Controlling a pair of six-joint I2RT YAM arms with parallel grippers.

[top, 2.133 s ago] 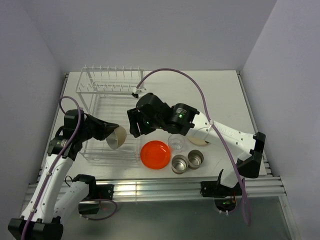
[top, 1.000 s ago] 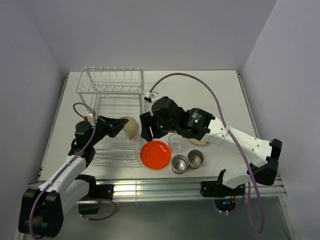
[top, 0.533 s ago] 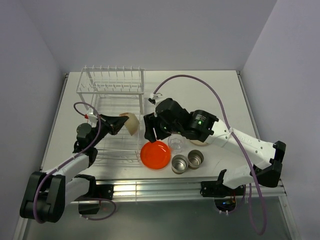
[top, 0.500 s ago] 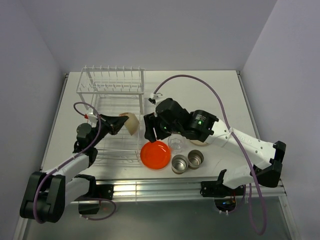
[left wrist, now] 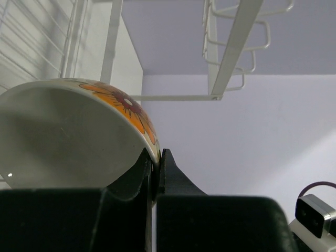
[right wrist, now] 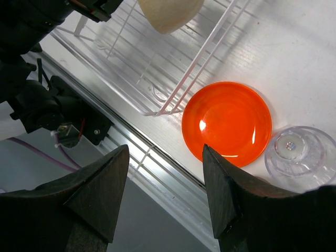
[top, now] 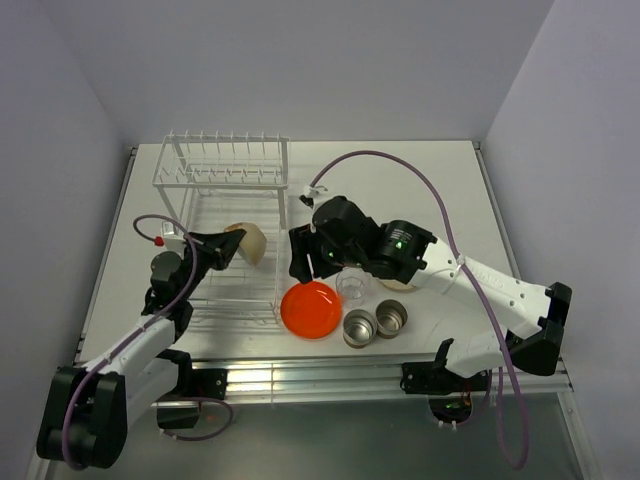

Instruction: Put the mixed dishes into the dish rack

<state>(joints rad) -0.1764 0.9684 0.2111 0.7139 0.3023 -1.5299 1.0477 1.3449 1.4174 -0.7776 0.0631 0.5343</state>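
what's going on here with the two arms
The left gripper is shut on the rim of the white-beige bowl, holding it on its side over the dish rack basket. The right gripper hangs open above the orange-red plate, which lies on the table beside the rack, next to the clear glass and two steel cups.

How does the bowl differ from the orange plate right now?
The bowl is deep, cream with an orange flower pattern; the orange plate is flat and plain. The bowl is tilted, its rim pinched by the left gripper over the dish rack; the plate lies on the table, ungripped. Both are round.
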